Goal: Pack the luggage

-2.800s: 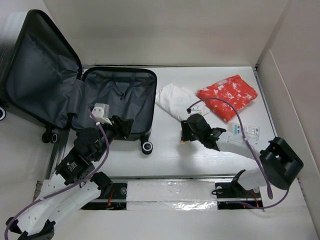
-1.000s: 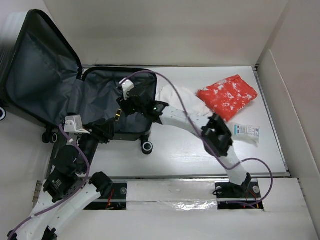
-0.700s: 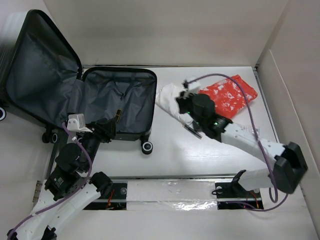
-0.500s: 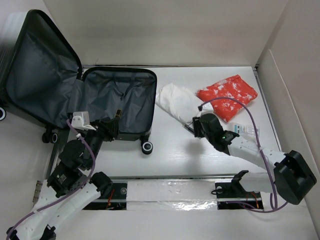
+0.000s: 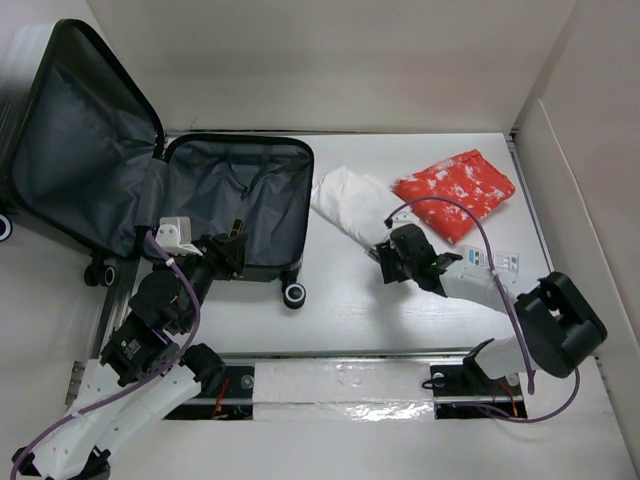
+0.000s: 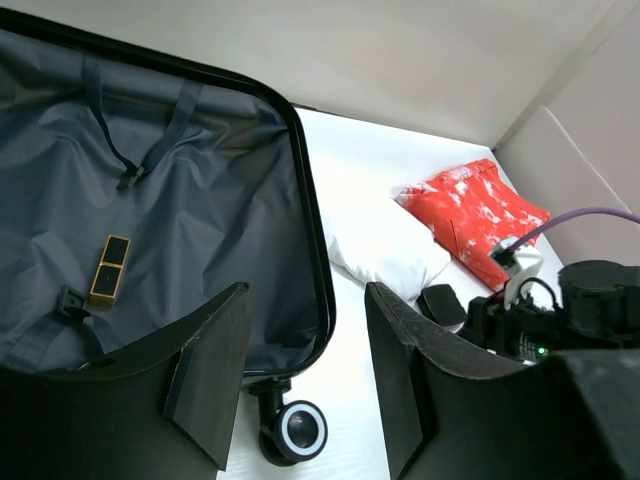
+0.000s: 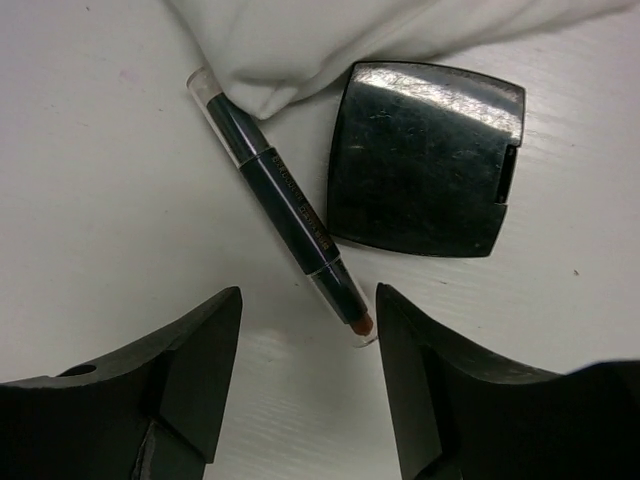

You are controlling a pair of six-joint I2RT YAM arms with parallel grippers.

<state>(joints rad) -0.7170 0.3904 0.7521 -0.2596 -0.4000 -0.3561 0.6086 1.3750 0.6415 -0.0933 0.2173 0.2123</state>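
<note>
The luggage lies open at the upper left of the top view, a small gold-and-black tube on its lining. The left hand hovers open and empty at its near rim. The right hand, open and empty, hangs over a dark stick on the counter, beside a black compact and a white cloth.

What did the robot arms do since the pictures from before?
The right tool reached into the open grey-lined suitcase, left a small black-and-gold tube there, then came back to hover open over the thin dark stick and square black case. The left tool stayed open at the suitcase's edge; the white cloth and red pouch did not move.
</note>
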